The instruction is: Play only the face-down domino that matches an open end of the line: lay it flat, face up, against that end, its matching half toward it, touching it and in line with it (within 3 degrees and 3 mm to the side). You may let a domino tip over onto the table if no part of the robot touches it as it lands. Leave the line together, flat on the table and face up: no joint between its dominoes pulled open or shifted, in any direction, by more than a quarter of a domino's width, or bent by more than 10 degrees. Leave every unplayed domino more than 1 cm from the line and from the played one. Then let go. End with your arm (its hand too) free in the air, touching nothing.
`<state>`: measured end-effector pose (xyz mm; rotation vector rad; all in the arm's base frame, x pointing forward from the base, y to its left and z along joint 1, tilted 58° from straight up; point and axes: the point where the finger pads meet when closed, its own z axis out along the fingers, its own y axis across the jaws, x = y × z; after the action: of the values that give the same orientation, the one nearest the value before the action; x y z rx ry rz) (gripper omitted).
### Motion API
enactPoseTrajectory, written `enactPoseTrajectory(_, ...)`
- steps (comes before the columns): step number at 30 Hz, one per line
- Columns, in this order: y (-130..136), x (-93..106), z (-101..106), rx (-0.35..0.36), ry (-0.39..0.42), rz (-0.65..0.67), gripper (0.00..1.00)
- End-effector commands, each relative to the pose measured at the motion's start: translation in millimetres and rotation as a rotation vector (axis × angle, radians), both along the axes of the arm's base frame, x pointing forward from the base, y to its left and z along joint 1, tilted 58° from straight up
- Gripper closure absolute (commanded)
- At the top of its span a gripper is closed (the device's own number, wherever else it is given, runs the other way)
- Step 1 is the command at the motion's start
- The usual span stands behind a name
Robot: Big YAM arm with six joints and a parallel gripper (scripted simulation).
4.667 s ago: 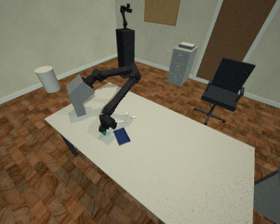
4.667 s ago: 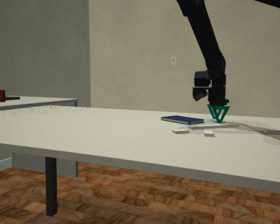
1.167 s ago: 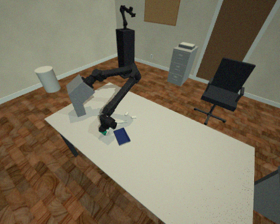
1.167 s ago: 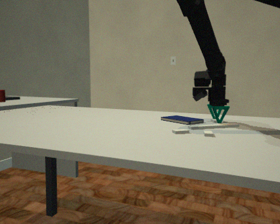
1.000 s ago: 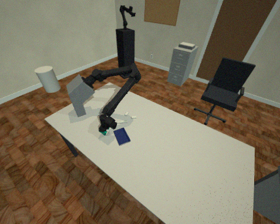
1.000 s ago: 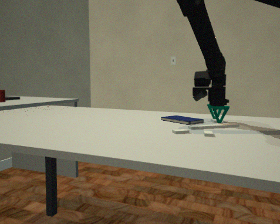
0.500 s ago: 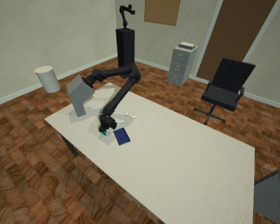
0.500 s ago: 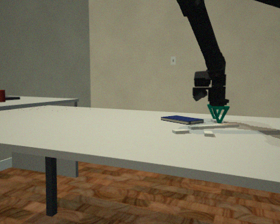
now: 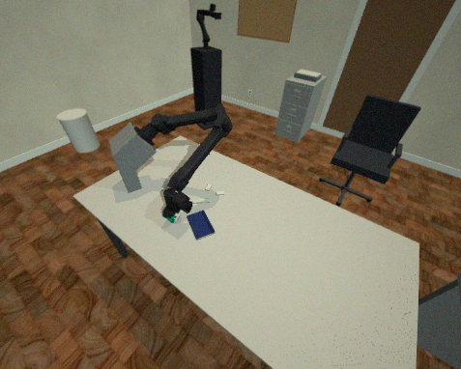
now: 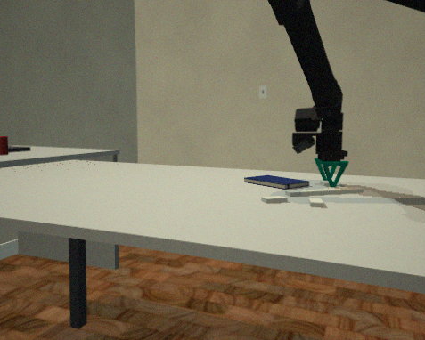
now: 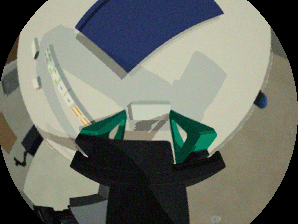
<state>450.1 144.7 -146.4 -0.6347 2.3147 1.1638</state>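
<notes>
My gripper (image 9: 173, 218) (image 10: 331, 182) (image 11: 147, 113) has green fingertips and is open, low over the table. A plain whitish domino (image 11: 150, 110) lies between the fingertips in the wrist view, close to both; I see no clear grip on it. The line of dominoes (image 10: 326, 192) (image 11: 62, 90) lies face up, left of the gripper in the wrist view, with coloured pips; its near end passes close to the left finger. Two more plain dominoes lie apart beyond the line: one (image 9: 219, 193) (image 10: 274, 199) (image 11: 35, 48) and another (image 9: 209, 187) (image 10: 316, 203) (image 11: 36, 83).
A dark blue book (image 9: 200, 225) (image 10: 276, 181) (image 11: 150, 30) lies flat near the gripper, ahead of it in the wrist view. A grey angled panel on a post (image 9: 131, 150) stands on the table beside the arm. The arm's shadow falls across the line.
</notes>
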Motion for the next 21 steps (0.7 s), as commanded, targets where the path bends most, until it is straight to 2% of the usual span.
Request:
enactPoseTrajectory(1,0.0,49.9,11.8,-0.012,-0.136,0.003,0.3)
enactPoseTrajectory(2,0.2,55.2,12.9,-0.013,-0.151,0.004,0.3)
enactPoseTrajectory(9,0.2,55.2,12.9,-0.013,-0.151,0.004,0.3)
enactPoseTrajectory(10,-2.0,8.9,3.0,-0.002,-0.023,-0.004,0.3)
enactPoseTrajectory(19,-0.9,60.3,14.7,-0.015,-0.165,0.003,0.3)
enactPoseTrajectory(21,-0.9,60.3,14.7,-0.015,-0.165,0.003,0.3)
